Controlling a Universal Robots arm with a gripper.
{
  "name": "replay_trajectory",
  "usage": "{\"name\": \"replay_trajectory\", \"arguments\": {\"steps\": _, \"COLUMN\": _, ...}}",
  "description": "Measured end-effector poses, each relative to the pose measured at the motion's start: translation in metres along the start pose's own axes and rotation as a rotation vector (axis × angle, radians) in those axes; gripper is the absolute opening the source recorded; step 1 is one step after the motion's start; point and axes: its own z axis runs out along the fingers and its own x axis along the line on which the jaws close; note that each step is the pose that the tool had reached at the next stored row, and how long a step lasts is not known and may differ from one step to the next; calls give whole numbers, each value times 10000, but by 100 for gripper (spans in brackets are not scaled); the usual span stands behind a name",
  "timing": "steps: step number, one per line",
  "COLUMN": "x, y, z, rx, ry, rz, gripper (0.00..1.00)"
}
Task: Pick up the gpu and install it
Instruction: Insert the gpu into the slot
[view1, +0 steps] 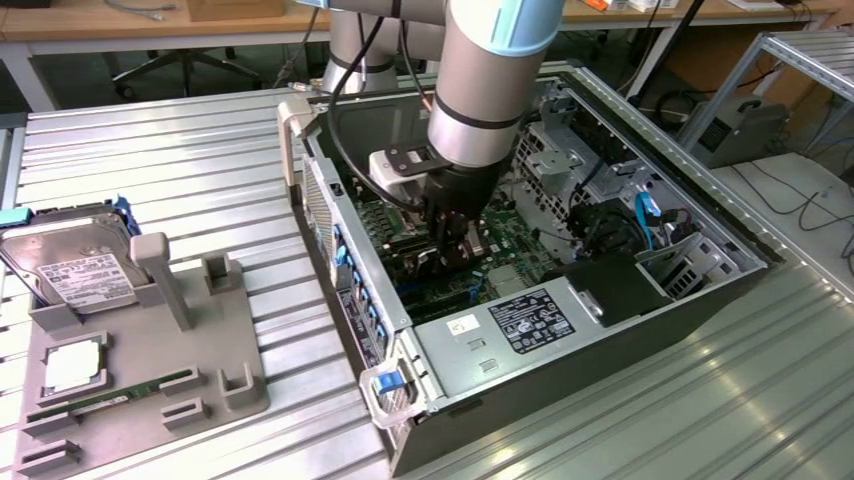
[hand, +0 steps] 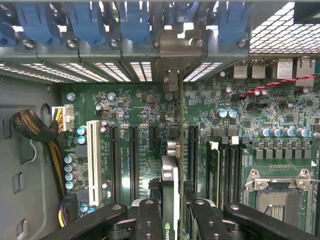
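At two o'clock from the tray (view1: 214, 350) in the exterior view, the gripper (view1: 461, 245) clamps the gpu (hand: 170, 175) edge-down to meet the board (hand: 210, 100).

Case (view1: 574, 390) on table (view1: 160, 160), toward the exterior view's right edge. Rack (view1: 200, 360) near the exterior view's left edge, drive (view1: 74, 275) and RAM (view1: 114, 397) on it. In case: gpu (hand: 170, 200) edge-on between jaws, just over motherboard (hand: 130, 110) slots.

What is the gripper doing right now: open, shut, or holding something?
Gripper: shut on the gpu, which it holds edge-on above the motherboard.
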Motion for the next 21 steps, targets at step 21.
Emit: {"name": "replay_trajectory", "arguments": {"steps": 21, "x": -1, "y": 10, "z": 6, "rx": 1, "ry": -1, "rz": 0, "gripper": 27}}
